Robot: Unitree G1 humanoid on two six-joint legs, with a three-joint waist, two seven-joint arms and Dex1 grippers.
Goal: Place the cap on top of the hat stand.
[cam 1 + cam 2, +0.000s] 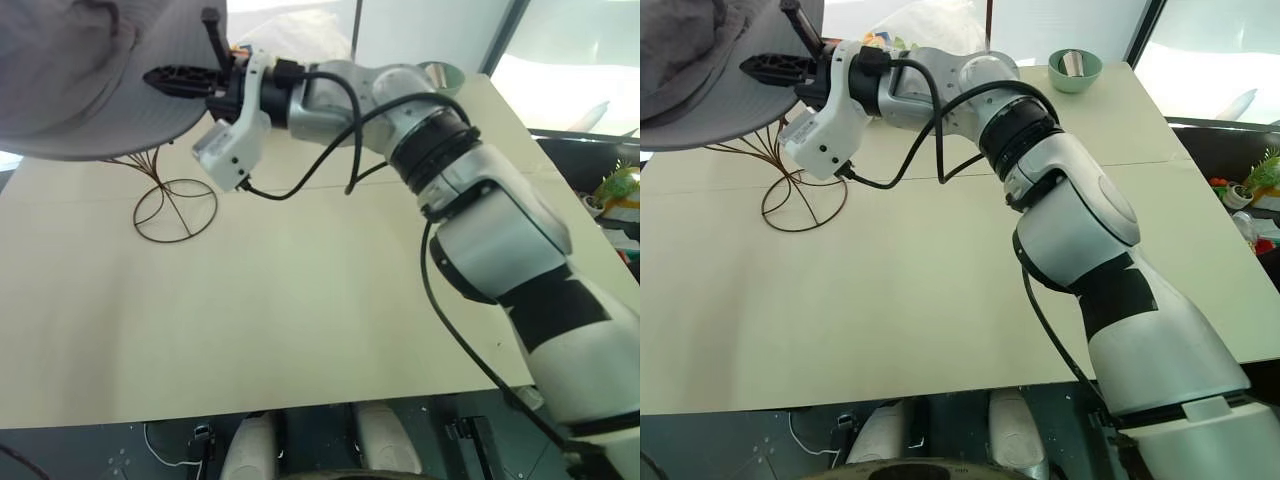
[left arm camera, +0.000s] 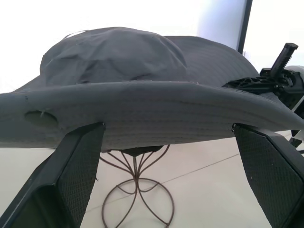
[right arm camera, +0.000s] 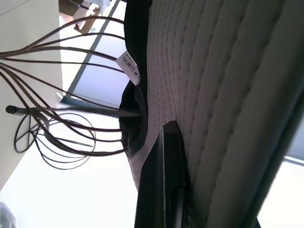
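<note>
- Head camera, left eye: the cap (image 1: 70, 80) hangs in the far left corner above the pale table (image 1: 300, 330), its wide grey brim spread over the hat stand (image 1: 172, 205), whose round wire base ring rests on the tabletop just below the brim's edge.
- The right gripper (image 1: 185, 78) reaches across from the right with its black fingers lying against the brim's near edge; the jaws are drawn together on the brim.
- Head camera, right eye: a green bowl (image 1: 1075, 70) stands at the far edge of the table, well apart from the cap, with a small metal cup upright inside it (image 1: 1072, 62).
- Left wrist camera: the left gripper (image 2: 171, 137) has its two black fingers (image 2: 71, 175) set wide apart, one at each side of the brim's underside, clamped on nothing.
- Here the soft crown sits above the brim, and the stand's wire neck and ring show directly beneath the middle of the cap; whether the crown rests fully on the wire head cannot be told.
- Right wrist camera: a black finger (image 3: 164, 185) of that gripper lies flat against the stitched underside of the brim, with the stand's curved wires just beside it, running into the dark crown opening.
</note>
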